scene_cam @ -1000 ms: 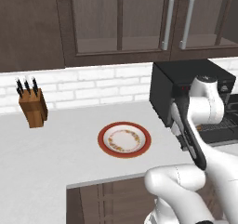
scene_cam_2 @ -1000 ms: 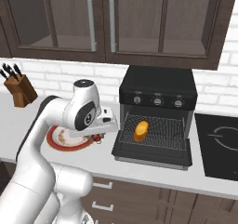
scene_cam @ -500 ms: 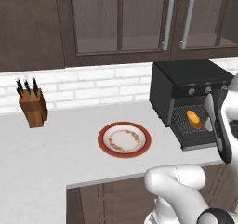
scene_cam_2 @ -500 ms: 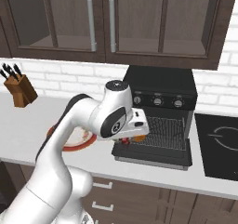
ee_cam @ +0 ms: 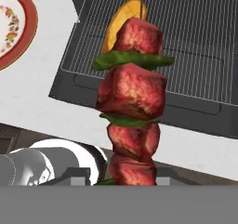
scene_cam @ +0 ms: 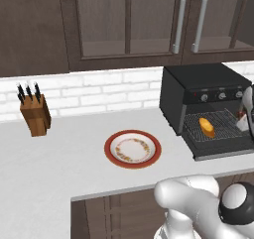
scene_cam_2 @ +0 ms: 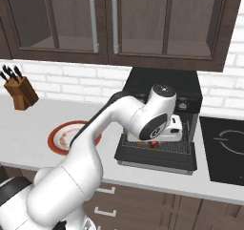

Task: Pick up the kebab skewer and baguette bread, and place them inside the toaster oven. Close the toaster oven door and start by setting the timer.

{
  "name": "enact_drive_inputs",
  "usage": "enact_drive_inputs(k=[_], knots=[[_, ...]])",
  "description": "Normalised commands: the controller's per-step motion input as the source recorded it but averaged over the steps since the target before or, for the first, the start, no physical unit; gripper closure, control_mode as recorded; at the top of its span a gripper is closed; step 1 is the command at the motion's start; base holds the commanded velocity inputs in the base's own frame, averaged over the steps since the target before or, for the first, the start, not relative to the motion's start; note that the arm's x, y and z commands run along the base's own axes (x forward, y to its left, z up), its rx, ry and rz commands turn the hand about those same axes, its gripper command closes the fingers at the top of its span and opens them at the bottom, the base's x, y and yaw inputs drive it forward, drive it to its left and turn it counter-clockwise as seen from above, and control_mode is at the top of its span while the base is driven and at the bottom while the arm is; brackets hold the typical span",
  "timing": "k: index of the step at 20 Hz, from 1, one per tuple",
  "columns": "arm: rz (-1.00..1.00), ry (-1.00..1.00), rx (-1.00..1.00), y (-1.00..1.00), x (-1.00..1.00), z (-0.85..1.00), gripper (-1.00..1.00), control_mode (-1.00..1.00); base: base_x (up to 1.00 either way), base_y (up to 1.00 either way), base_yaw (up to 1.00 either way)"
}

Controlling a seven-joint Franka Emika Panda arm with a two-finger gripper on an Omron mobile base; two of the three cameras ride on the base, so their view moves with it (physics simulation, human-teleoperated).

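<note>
Fingers (ee_cam: pixel 132 183) are gripping a red-meat-and-green-pepper kebab skewer (ee_cam: pixel 134 93) above the black toaster oven's wire rack (ee_cam: pixel 195 37); it may hit the golden baguette bread (ee_cam: pixel 122 21).

Knife block (scene_cam: pixel 34 115) far left on surface (scene_cam: pixel 64 168), by wall. Plate (scene_cam: pixel 132 149) mid-surface. Toaster oven (scene_cam: pixel 206 100) right of plate. Baguette bread (scene_cam: pixel 207 127) on rack inside. Kebab skewer (ee_cam: pixel 134 93) above toaster oven door (ee_cam: pixel 139 104).
</note>
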Motion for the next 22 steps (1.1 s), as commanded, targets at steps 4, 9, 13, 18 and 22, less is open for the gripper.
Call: enact_drive_inputs(k=[4, 9, 13, 18, 22], knots=[[-0.06, 0.00, 0.15, 0.00, 0.13, -0.10, 1.00, -1.00, 0.00, 0.00, 0.00], [-0.05, 0.00, 0.06, 0.01, 0.30, -0.36, 1.00, -1.00, 0.00, 0.00, 0.00], [-0.02, 0.00, 0.00, 0.04, 0.35, -0.42, 1.00, -1.00, 0.00, 0.00, 0.00], [0.00, 0.00, 0.00, -0.04, 0.45, -0.13, 1.00, -1.00, 0.00, 0.00, 0.00], [0.00, 0.04, 0.00, -0.11, 0.46, -0.05, 1.00, -1.00, 0.00, 0.00, 0.00]])
